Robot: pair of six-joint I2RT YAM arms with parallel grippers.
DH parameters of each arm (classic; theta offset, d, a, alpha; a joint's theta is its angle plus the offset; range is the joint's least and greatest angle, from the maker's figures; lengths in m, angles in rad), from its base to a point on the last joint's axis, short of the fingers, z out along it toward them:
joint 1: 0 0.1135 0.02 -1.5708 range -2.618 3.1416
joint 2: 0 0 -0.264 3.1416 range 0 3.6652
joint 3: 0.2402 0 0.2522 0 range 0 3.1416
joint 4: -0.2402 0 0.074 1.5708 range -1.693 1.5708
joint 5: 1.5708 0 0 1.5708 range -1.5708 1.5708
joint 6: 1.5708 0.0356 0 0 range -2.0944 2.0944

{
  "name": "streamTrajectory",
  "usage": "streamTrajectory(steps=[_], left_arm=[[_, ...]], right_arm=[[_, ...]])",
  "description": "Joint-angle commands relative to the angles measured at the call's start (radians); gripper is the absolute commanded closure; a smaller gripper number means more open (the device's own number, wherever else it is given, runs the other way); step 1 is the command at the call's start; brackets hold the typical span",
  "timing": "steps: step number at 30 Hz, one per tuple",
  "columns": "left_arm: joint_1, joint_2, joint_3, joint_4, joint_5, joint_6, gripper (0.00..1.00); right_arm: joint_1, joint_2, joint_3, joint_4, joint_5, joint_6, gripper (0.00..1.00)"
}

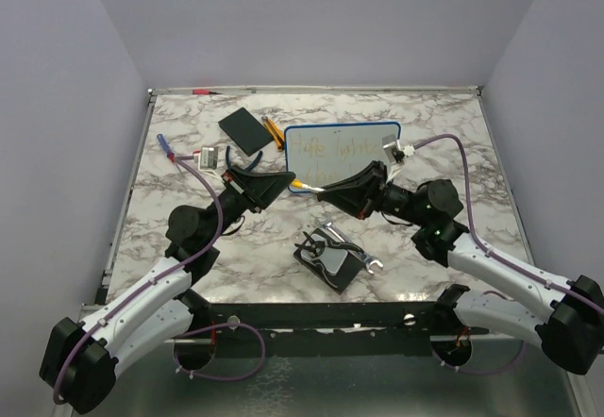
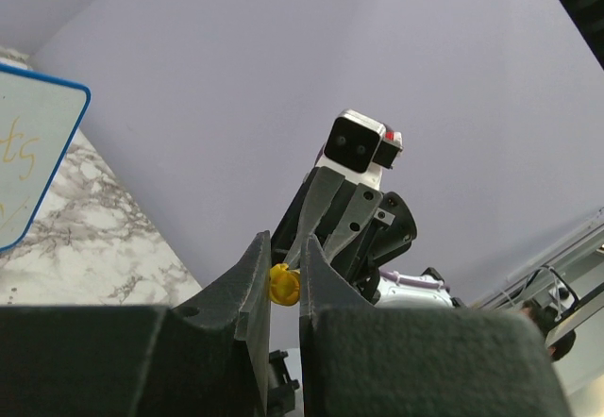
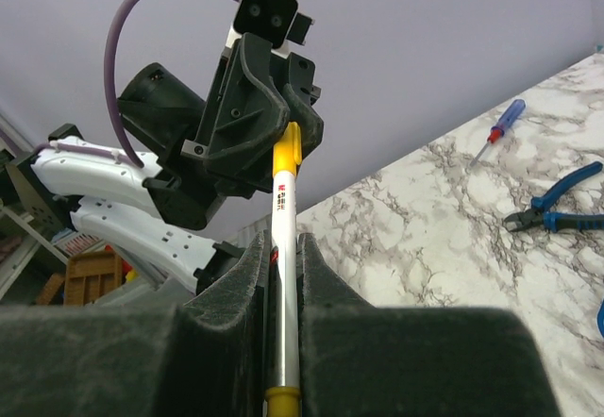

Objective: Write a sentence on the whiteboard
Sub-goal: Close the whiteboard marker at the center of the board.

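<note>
The whiteboard [image 1: 342, 149], white with a blue rim, lies at the back centre of the table. The sentence [image 1: 335, 143] shows on it as faint orange letters in two lines. A corner of the board shows in the left wrist view [image 2: 28, 143]. My two grippers meet just in front of the board. My right gripper [image 1: 323, 191] [image 3: 281, 247] is shut on the white barrel of a marker [image 3: 286, 285] [image 1: 304, 187]. My left gripper [image 1: 287, 183] [image 2: 284, 271] is shut on the marker's yellow cap [image 2: 283, 285] [image 3: 291, 143]. The marker is held level above the table.
A black square pad [image 1: 247, 129] and an orange utility knife lie left of the board. Blue pliers [image 1: 241, 160] [image 3: 552, 211] and a blue screwdriver [image 1: 168, 145] [image 3: 495, 132] lie further left. A black tray of tools [image 1: 330, 255] sits near the front.
</note>
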Motion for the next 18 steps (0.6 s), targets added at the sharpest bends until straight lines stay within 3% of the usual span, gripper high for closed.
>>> streamTrajectory(steps=[1, 18], left_arm=[[-0.090, 0.029, -0.002, -0.026, 0.153, 0.020, 1.00], [-0.176, 0.052, -0.028, -0.029, 0.113, 0.067, 1.00]], right_arm=[[0.026, 0.059, 0.073, 0.045, -0.009, -0.005, 0.99], [0.028, 0.128, 0.130, 0.092, 0.002, -0.004, 0.99]])
